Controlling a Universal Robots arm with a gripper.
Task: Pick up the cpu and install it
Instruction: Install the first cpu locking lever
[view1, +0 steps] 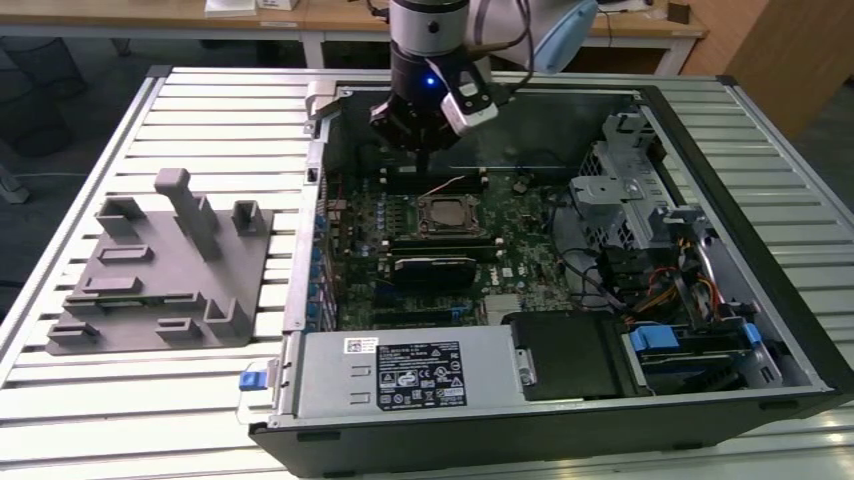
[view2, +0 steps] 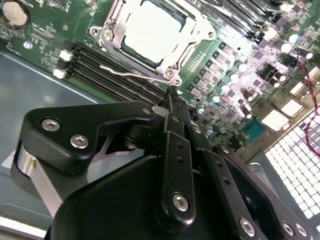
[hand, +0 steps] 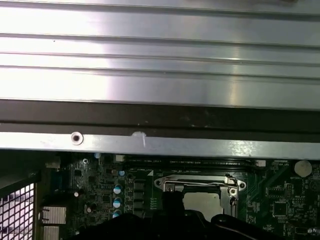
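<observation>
The cpu (view2: 150, 29), a flat square chip with a shiny silver top, lies in the motherboard socket (view1: 442, 213) inside its metal frame. In the first wrist view the cpu (hand: 203, 201) is partly hidden behind my dark fingers. My gripper (view1: 422, 170) hangs over the back part of the motherboard, just beyond the socket and above it. In the second wrist view my gripper (view2: 169, 95) has its fingers pressed together at the tips, shut, with nothing between them. The tips are a short way from the socket's frame and do not touch the chip.
The open computer case (view1: 801, 330) lies on a slatted metal table (view1: 187, 110). A grey plastic fixture (view1: 160, 270) stands on the exterior view's left. Inside the case are a power supply (view1: 400, 372), a drive cage (view1: 641, 190) and loose cables (view1: 667, 290).
</observation>
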